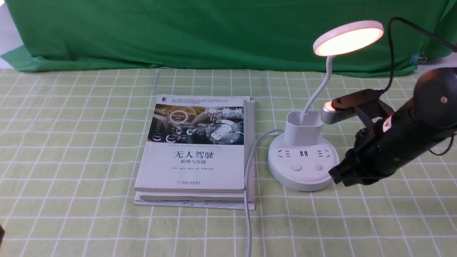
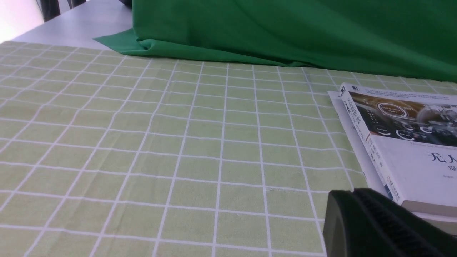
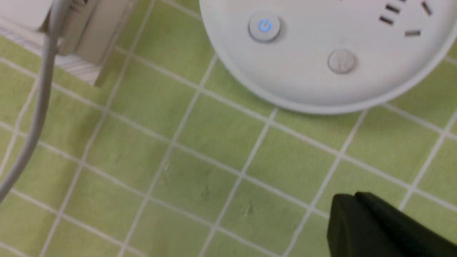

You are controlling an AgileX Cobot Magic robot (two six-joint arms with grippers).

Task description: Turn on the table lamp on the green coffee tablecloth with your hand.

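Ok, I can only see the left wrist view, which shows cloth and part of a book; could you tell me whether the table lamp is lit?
Observer: Yes. In the front view the table lamp is on, and its disc head glows warm.
Operator: Thank you. Where is the right gripper?
Observer: The right gripper is low beside the right edge of the lamp's round base, over the green coffee tablecloth.
Operator: Is it pressing a button?
Observer: No. The right wrist view shows bare tablecloth between its tip and the base.
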